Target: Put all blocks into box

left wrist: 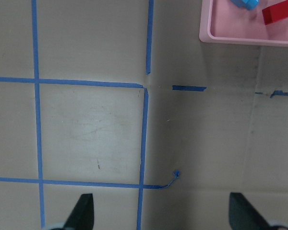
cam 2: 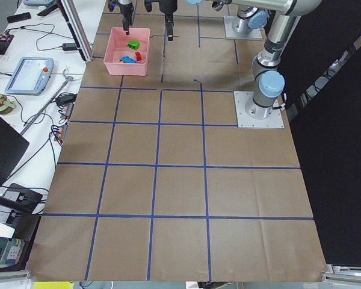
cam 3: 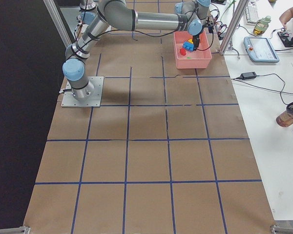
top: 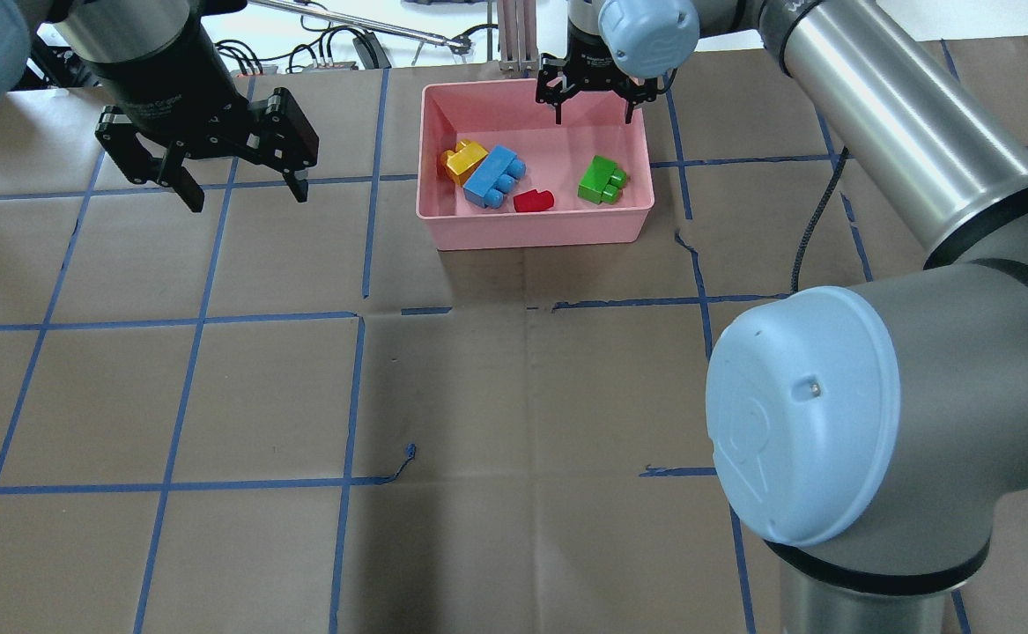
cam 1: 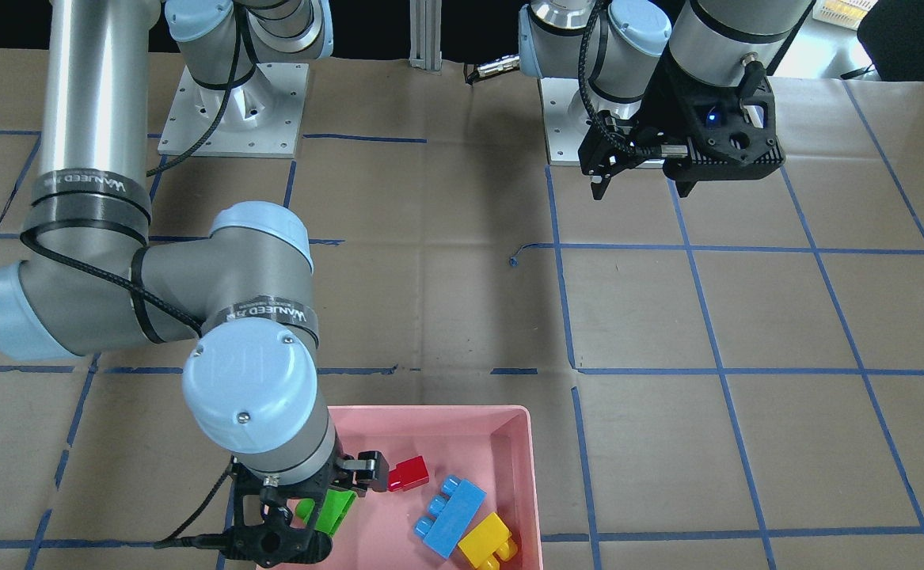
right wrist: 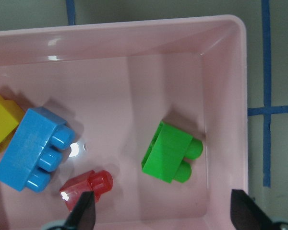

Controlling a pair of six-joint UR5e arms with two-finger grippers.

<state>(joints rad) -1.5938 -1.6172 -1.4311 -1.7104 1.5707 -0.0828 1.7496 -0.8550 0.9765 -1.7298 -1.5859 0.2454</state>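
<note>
Right end effector hung wide open and empty over the box; left end effector, likewise spread and empty, hovered well off at its 9 o'clock. Inside lay the green block at 3 o'clock, red block at 6, blue block and yellow block touching at 9. Task looked complete; next, only a straight lift clear

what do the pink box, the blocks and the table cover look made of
Pink box: looks like smooth, glossy moulded plastic; light glints on its walls.
Blue block and green block: likely hard plastic with moulded studs, slightly shiny.
Table cover: seems matte brown paper or card, with visible creases.
</note>
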